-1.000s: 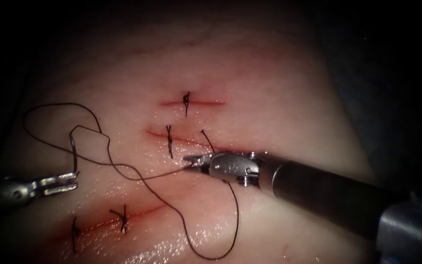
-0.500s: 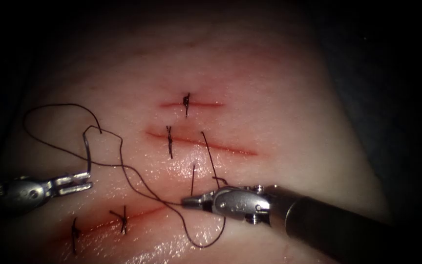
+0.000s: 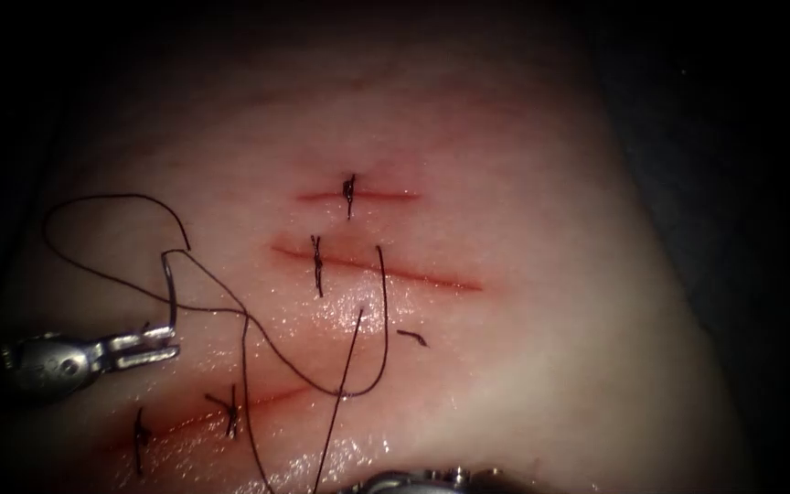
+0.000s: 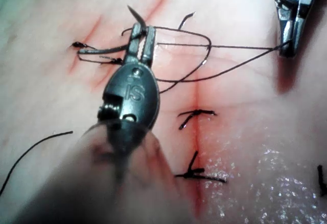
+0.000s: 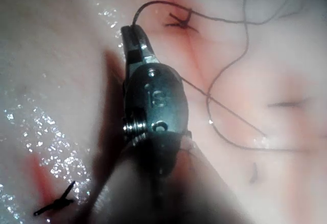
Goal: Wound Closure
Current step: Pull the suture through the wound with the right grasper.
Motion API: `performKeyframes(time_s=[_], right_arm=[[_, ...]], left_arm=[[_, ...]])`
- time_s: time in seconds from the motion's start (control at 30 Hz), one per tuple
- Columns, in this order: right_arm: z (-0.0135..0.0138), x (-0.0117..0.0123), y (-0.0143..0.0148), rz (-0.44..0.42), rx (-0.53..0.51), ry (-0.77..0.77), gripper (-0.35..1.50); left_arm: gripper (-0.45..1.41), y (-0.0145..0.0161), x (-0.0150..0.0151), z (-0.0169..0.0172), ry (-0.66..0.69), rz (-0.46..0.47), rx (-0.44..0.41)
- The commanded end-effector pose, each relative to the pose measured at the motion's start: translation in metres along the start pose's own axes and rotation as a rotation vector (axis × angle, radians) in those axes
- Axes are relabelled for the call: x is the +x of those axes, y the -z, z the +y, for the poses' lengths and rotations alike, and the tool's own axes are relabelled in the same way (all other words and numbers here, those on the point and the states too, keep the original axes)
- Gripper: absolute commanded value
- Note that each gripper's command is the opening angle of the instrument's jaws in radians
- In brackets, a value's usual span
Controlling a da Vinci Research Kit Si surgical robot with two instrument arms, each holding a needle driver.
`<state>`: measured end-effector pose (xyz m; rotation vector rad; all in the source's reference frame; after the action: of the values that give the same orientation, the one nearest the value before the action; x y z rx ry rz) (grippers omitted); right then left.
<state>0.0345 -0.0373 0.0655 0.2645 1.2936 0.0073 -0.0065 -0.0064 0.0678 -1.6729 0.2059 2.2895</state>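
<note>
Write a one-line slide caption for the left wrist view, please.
Left tool holds the curved needle free above the sutured tissue while the right tool grips the thread.

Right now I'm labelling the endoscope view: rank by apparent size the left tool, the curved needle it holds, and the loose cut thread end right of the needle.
1. left tool
2. needle
3. cut thread end
</note>
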Motion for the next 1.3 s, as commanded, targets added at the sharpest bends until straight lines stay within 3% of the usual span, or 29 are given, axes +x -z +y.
performKeyframes(time_s=[0.03, 0.07, 0.1, 0.13, 0.23, 0.27, 0.67, 0.77, 0.87, 1.07, 1.3], right_arm=[[-0.0002, 0.0006, -0.0014, 0.01, 0.002, -0.002, -0.35], [0.0, 0.0008, -0.0016, 0.011, 0.001, -0.004, -0.35], [0.0002, 0.001, -0.0017, 0.01, -0.001, -0.006, -0.06], [0.0006, 0.0012, -0.0017, 0.016, -0.011, -0.011, 0.52], [0.0019, 0.0014, -0.0013, 0.033, -0.037, -0.016, 1.13], [0.0024, 0.0014, -0.001, 0.032, -0.048, -0.006, 1.21], [0.0115, 0.0004, 0.0064, -0.003, -0.147, 0.084, 1.26], [0.0126, -0.0002, 0.0076, 0.004, -0.164, 0.07, 1.31], [0.012, -0.0004, 0.0082, 0.03, -0.176, 0.075, 1.4], [0.0087, 0.0003, 0.0098, 0.065, -0.17, 0.1, 1.36], [0.0077, 0.0013, 0.0121, 0.105, -0.178, 0.099, 1.28]], left_arm=[[-0.45, -0.0007, -0.0004, -0.0001, -0.001, 0.001, 0.001], [-0.45, -0.0007, -0.0004, -0.0002, -0.001, 0.0, 0.001], [-0.45, -0.0007, -0.0004, -0.0002, -0.001, 0.0, 0.001], [-0.45, -0.0006, -0.0004, -0.0002, -0.001, 0.0, 0.001], [-0.45, -0.0004, -0.0005, -0.0004, 0.0, -0.001, -0.001], [-0.45, -0.0003, -0.0005, -0.0005, 0.0, -0.002, -0.002], [-0.45, 0.0013, -0.001, -0.0017, 0.005, -0.035, 0.008], [-0.45, 0.0021, -0.001, -0.0025, -0.005, -0.035, 0.032], [-0.45, 0.0042, -0.0011, -0.005, -0.013, -0.048, 0.067], [-0.45, 0.0099, -0.0019, -0.0109, -0.025, -0.102, 0.232], [-0.45, 0.012, -0.0038, -0.012, -0.064, -0.157, 0.287]])
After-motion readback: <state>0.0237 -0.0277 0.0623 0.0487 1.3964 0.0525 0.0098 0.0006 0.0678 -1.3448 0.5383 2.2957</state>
